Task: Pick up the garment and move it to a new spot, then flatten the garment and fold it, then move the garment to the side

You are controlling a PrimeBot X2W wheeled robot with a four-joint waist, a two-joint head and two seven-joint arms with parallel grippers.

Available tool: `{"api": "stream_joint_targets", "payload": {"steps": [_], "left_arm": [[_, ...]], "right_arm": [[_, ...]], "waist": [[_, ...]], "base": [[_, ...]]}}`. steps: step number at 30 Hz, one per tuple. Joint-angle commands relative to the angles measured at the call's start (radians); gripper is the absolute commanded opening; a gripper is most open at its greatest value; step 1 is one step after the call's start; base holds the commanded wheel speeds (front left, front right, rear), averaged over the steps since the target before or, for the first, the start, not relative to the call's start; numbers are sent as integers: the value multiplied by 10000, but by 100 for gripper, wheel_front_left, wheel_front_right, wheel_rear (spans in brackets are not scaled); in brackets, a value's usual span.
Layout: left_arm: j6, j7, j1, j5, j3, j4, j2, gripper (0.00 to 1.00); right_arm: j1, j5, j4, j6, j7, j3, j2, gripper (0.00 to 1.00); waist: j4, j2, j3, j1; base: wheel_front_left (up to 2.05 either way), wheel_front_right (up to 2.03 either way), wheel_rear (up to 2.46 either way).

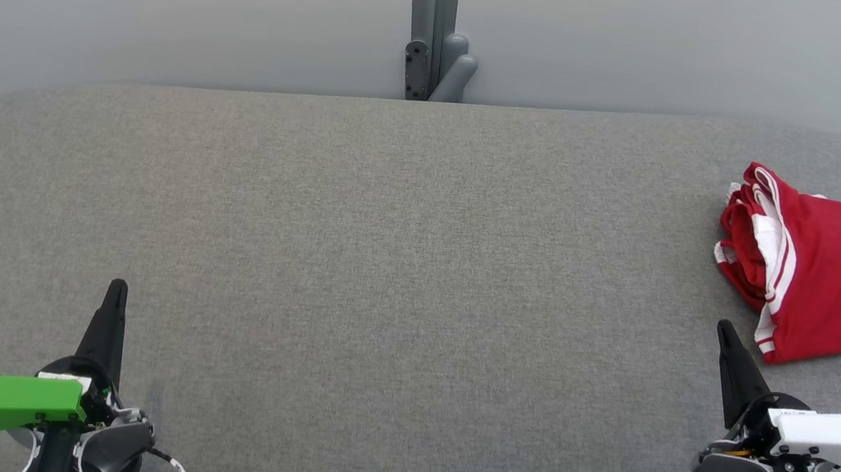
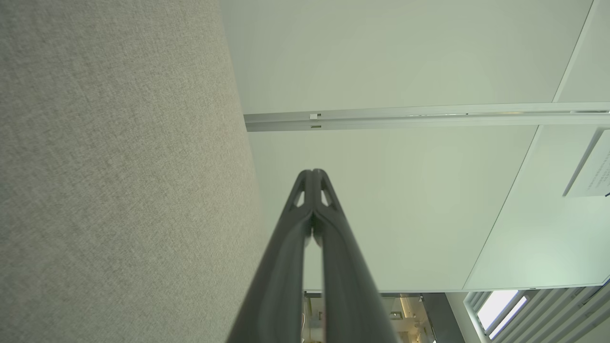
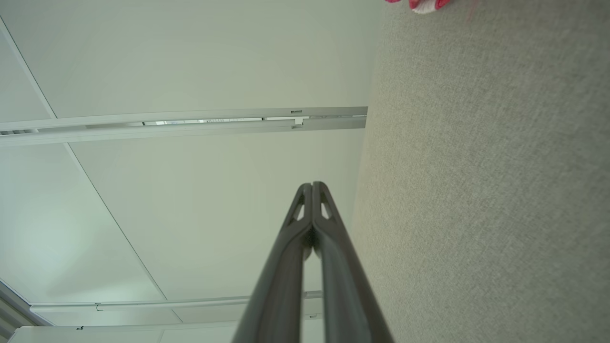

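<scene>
A red garment (image 1: pixel 827 282) with white stripes lies folded at the right edge of the grey table (image 1: pixel 386 264). A red and white scrap of the garment (image 3: pixel 424 4) peeks in at the top of the right wrist view. My left gripper (image 1: pixel 117 289) rests at the lower left, shut and holding nothing; its tips (image 2: pixel 312 172) meet in the left wrist view. At the lower right my right gripper (image 1: pixel 724 328) is shut and holds nothing, its tip a little above and left of the garment's near corner. The right wrist view has its tips (image 3: pixel 312 185) pressed together.
The grey fabric table spans the head view, with rounded far corners. Behind it stands a pale wall with a grey vertical post (image 1: pixel 433 24) and bracket at the middle. Pale wall panels and a metal rail (image 2: pixel 405 116) appear in the wrist views.
</scene>
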Motion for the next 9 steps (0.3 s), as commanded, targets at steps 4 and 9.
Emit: {"api": "stream_joint_targets", "payload": {"steps": [4, 9], "left_arm": [[-67, 26, -139, -19, 9, -39, 67, 0], [-67, 26, -139, -19, 9, -39, 67, 0]], "right_arm": [[72, 57, -42, 4, 30, -13, -45, 0], [72, 57, -42, 4, 30, -12, -45, 0]], "waist": [[0, 0, 0, 0], [0, 0, 0, 0]], "base": [[0, 0, 0], [0, 0, 0]]}}
